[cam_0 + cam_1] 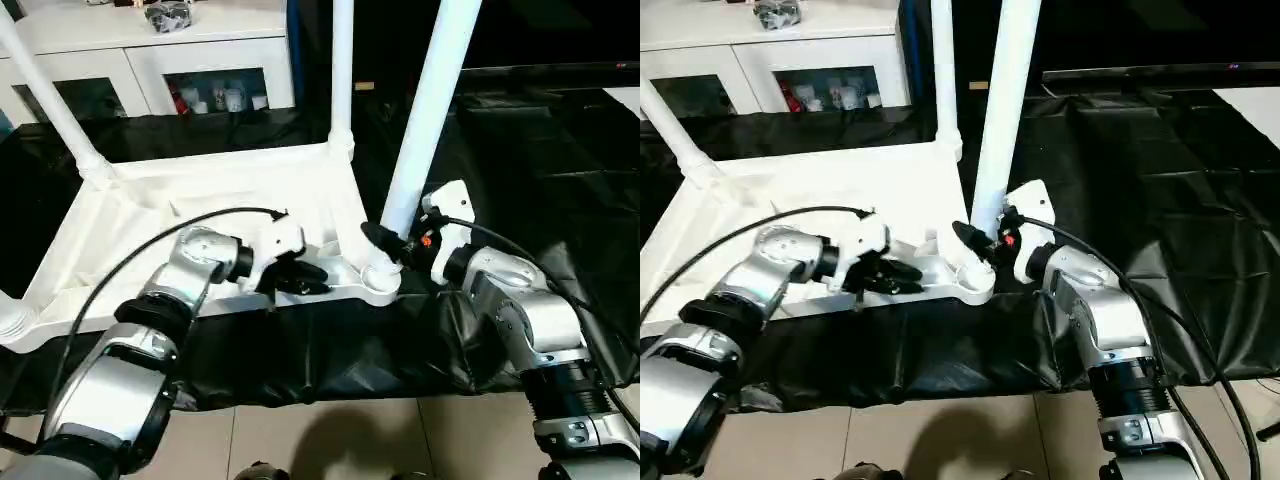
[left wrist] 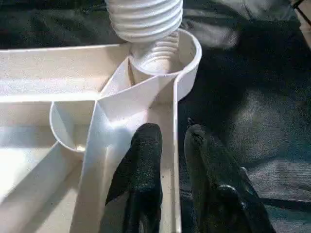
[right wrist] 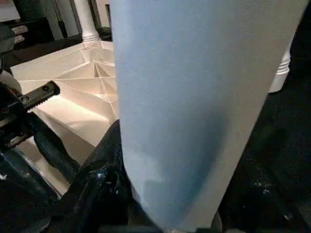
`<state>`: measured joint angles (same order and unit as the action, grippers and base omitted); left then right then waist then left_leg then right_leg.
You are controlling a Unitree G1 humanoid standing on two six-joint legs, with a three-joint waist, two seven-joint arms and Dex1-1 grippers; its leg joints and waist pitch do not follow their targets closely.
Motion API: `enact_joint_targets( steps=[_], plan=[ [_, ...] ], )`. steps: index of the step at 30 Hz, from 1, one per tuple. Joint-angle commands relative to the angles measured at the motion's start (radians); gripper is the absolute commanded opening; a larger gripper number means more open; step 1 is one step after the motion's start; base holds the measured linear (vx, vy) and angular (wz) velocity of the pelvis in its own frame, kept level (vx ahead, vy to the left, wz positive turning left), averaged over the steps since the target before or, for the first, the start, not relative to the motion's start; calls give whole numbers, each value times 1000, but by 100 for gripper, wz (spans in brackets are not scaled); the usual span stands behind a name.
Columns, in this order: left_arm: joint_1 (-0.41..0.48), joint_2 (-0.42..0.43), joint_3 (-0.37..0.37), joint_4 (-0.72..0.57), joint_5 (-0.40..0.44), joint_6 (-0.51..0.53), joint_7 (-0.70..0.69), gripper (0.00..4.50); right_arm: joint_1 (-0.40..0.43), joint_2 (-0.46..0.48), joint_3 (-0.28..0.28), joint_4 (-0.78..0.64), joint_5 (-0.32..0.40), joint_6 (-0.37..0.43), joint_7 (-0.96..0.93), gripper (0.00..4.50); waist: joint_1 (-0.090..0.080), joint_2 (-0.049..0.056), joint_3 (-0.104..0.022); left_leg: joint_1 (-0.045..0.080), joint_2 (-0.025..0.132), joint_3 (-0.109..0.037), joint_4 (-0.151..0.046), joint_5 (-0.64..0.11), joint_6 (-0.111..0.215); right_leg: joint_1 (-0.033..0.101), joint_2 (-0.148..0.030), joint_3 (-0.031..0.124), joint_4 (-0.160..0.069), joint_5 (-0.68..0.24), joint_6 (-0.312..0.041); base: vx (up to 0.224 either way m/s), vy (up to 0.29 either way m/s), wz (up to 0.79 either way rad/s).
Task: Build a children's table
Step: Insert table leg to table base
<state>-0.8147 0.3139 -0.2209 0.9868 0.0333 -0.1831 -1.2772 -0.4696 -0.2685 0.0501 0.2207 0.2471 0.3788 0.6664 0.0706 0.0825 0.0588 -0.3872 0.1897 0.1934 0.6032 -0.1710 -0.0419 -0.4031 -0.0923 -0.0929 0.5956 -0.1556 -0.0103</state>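
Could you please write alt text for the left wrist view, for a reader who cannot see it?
The left gripper straddles the thin rim of the upturned white tabletop, one black finger on each side of the wall. Just beyond, a ribbed white table leg stands over the round corner socket, above black cloth.

No text, label, brand, number or sign can be read in any of the pictures. The white plastic parts carry no print that can be made out, and the small items behind the glass doors of the cabinet (image 1: 215, 92) at the far left are too small for any writing on them to be told.
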Motion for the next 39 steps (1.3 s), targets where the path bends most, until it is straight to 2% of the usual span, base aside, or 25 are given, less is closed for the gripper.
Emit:
enact_joint_targets(
  steps=[1, 3, 4, 5, 11, 16, 17, 21, 23, 26, 29, 31, 32, 35, 39],
  plan=[
    [9, 16, 14, 8, -6, -9, -19, 97, -24, 3, 11, -4, 16, -19, 15, 191, 5, -21, -84, 19, 37, -20, -64, -182, 60, 52, -64, 46, -68, -282, -201, 0, 0, 0],
    [12, 14, 27, 19, -23, 6, -36, 97, -26, 5, 13, -1, 13, -21, 20, 191, 7, -25, -83, 18, 36, -18, -64, -180, 61, 51, -64, 46, -67, -279, -204, 0, 0, 0],
    [11, 14, 28, 26, -23, 4, -33, 126, -27, 6, 14, 1, 12, -22, 21, 191, 8, -24, -84, 19, 36, -18, -64, -180, 61, 50, -64, 46, -67, -281, -204, 0, 0, 0],
    [10, 15, 25, 37, -16, -5, -22, 134, -29, 7, 13, 5, 10, -23, 24, 191, 8, -24, -83, 20, 37, -18, -65, -184, 60, 50, -63, 46, -68, -281, -203, 0, 0, 0],
    [16, 11, 22, 57, -9, -12, -19, 139, -36, 14, 16, 14, 4, -24, 31, 191, 17, -25, -82, 22, 40, -18, -66, -189, 49, 48, -66, 48, -68, -285, -200, 0, 0, 0],
    [16, 9, 10, 93, 22, -48, 39, 145, -43, 19, 22, 26, 0, -23, 42, 191, 17, -26, -83, 22, 39, -18, -66, -196, 48, 48, -65, 48, -69, -278, -197, 0, 0, 0],
    [13, 8, 12, 104, 21, -46, 38, 145, -44, 17, 25, 24, 2, -17, 48, 191, 18, -29, -83, 22, 40, -19, -67, -196, 46, 49, -67, 48, -68, -285, -195, 0, 0, 0],
    [8, 9, 13, 114, 19, -45, 30, 145, -41, 8, 27, 18, 2, -10, 60, 191, 19, -29, -82, 23, 40, -19, -68, -196, 44, 48, -66, 48, -69, -287, -195, 0, 0, 0],
    [6, 8, 20, 118, 14, -47, 27, 110, -35, -1, 23, 13, 3, -8, 66, 191, 19, -29, -82, 22, 41, -19, -67, -196, 44, 49, -67, 49, -68, -279, -199, 0, 0, 0],
    [2, 4, 28, 126, 7, -48, 20, 106, -32, -7, 21, 13, 3, -7, 68, 191, 19, -29, -82, 21, 40, -19, -67, -193, 45, 49, -67, 49, -68, -276, -201, 0, 0, 0],
    [0, 2, 31, 133, 3, -49, 9, 67, -27, -14, 21, 11, 1, -4, 72, 191, 19, -27, -82, 22, 40, -18, -67, -194, 45, 49, -67, 49, -69, -277, -202, 0, 0, 0],
    [-1, 1, 31, 134, 2, -47, 3, 65, -26, -16, 21, 10, 1, -2, 74, 191, 18, -28, -82, 22, 40, -18, -67, -196, 45, 50, -66, 48, -68, -274, -204, 0, 0, 0],
    [-1, 2, 24, 140, 9, -48, -9, 61, -21, -26, 27, 3, 2, 7, 88, 191, 19, -23, -83, 22, 39, -19, -66, -194, 46, 50, -65, 48, -68, -268, -206, 0, 0, 0],
    [-1, 4, 16, 145, 18, -51, -13, 23, -18, -32, 31, -2, 3, 15, 98, 191, 18, -24, -83, 21, 40, -18, -66, -190, 50, 51, -65, 48, -67, -252, -210, 0, 0, 0],
    [-4, 5, 12, 151, 25, -53, -12, 0, -17, -45, 38, -2, 1, 30, 112, 191, 19, -24, -84, 21, 41, -18, -65, -186, 52, 52, -64, 48, -64, -233, -219, 0, 0, 0]
  ],
)
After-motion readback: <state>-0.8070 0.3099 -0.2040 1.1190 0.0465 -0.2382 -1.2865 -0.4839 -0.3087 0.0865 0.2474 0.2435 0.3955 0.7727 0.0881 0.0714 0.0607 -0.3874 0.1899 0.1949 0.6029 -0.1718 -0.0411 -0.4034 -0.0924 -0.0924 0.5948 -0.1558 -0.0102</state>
